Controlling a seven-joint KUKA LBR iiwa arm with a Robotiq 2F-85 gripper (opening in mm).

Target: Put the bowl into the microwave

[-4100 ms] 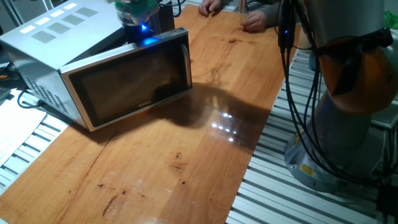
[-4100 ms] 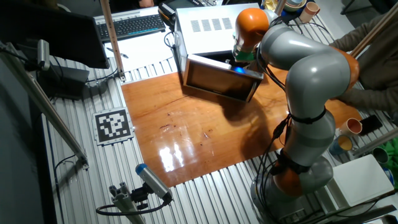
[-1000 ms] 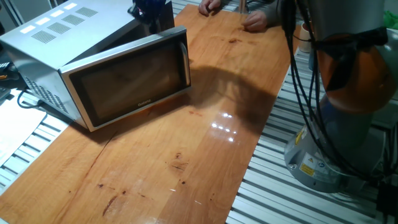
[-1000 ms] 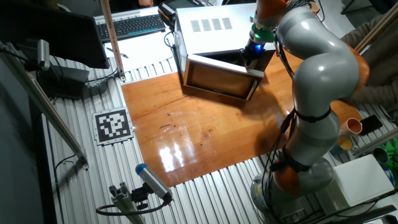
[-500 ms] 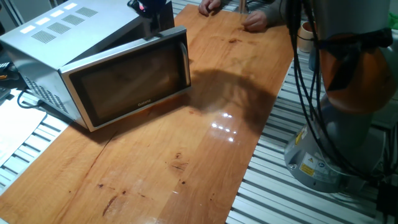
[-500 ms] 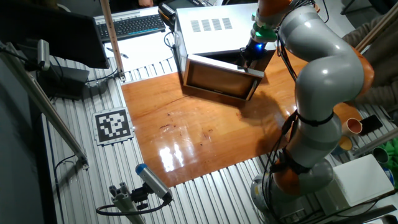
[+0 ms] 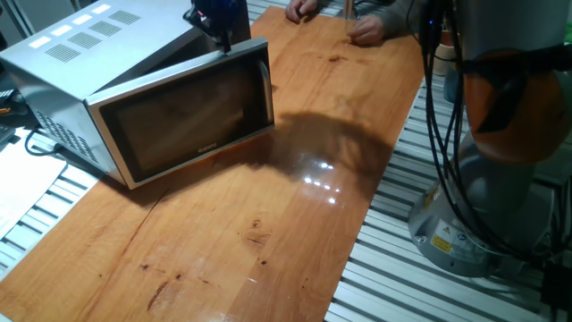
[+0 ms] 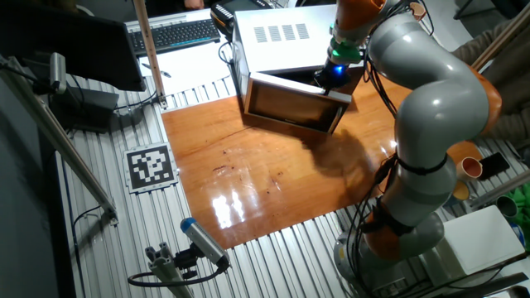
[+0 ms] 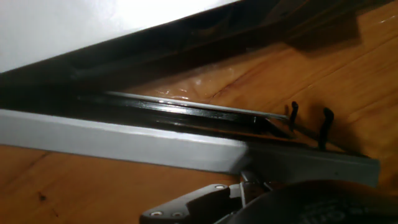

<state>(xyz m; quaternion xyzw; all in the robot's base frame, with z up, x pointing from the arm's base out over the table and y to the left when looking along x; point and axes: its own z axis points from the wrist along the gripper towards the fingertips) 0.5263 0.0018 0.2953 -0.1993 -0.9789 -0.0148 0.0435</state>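
The microwave (image 7: 80,45) stands at the back left of the wooden table, its dark glass door (image 7: 192,112) ajar by a narrow gap. My gripper (image 7: 221,31) hangs over the handle-side top corner of the door, at the gap; it also shows in the other fixed view (image 8: 325,79). The hand view looks down on the door's silver top edge (image 9: 124,140) and its two black latch hooks (image 9: 324,124). Only a metal part of the hand (image 9: 199,205) shows there, so its opening is unclear. The bowl is out of view in all frames.
A person's hands (image 7: 366,31) rest at the table's far edge. Tan cups (image 8: 470,168) stand off the table beside the robot's base (image 7: 483,215). A keyboard (image 8: 174,33) and a marker card (image 8: 151,165) lie on the slatted bench.
The gripper has risen to the door's top edge and shifted sideways, and the arm's elbow has swung. The door stays ajar as before.
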